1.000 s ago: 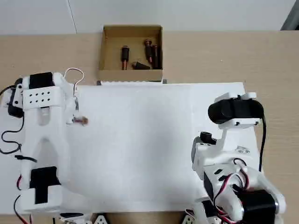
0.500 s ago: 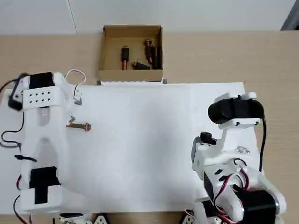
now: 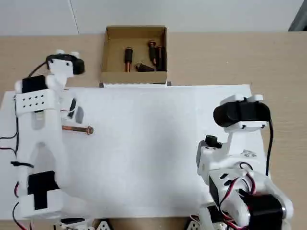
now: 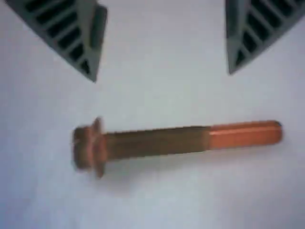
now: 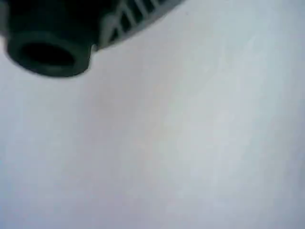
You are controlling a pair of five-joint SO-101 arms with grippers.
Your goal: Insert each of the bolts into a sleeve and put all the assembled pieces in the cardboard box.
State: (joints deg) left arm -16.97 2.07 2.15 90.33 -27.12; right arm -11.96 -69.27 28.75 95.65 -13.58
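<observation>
1 copper-coloured bolt (image 3: 79, 129) lies flat on the white sheet (image 3: 153, 158) that covers the near part of the desk (image 3: 216, 57). It is close to the sheet's left edge, with its head pointing toward the middle and its shaft running in under the left arm (image 3: 36, 110).

The left hand (image 4: 162, 69) hangs over the bolt, wide apart. In the left wrist view, 2 ribbed grey fingertips (image 4: 81, 43) stand on either side above the bolt, clear of it and touching nothing.

The cardboard box (image 3: 134, 75) stands on bare wood just past the sheet's far edge, its near wall right at that edge. Several dark and copper pieces (image 3: 128, 58) lie on its floor. It is open at the top, and nothing lies on the sheet between it and the bolt.

The right arm (image 3: 240, 115) is folded up at the near right corner of the sheet, well apart from the bolt and the box. In the right wrist view a black sleeve (image 5: 47, 50), its open bore showing, sits right against a ribbed grey part of the right hand (image 5: 126, 21), just above the sheet. Whether that hand is apart or together cannot be told.

A wide stretch of bare sheet lies between the 2 arms. Bare wood runs along the far side of the desk on both sides of the box.
</observation>
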